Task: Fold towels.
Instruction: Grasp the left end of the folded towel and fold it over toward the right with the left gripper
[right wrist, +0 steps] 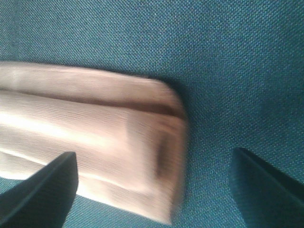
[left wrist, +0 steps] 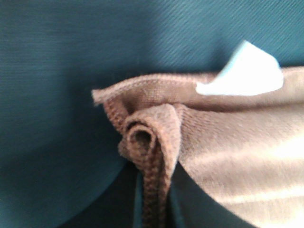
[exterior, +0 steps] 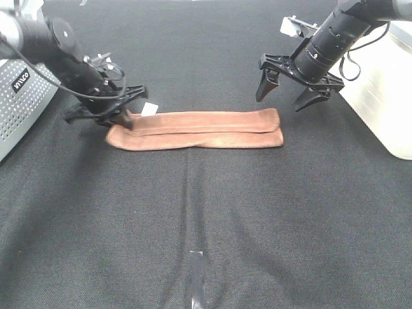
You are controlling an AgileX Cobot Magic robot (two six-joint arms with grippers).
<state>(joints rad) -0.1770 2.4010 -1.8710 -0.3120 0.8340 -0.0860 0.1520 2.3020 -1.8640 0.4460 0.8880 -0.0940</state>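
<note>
The reddish-brown towel lies folded into a long narrow strip across the middle of the black table. Its white tag sticks up at the left end. My left gripper is down at that left end, shut on the towel's corner. In the left wrist view the towel bunches into a pinched roll between the dark fingers of the gripper, with the tag just beyond. My right gripper hovers open over the right end, and the towel there lies partly between the spread fingers of the gripper.
A grey perforated box stands at the left edge. A white container stands at the right edge behind the right arm. A short strip of tape marks the black cloth near the front.
</note>
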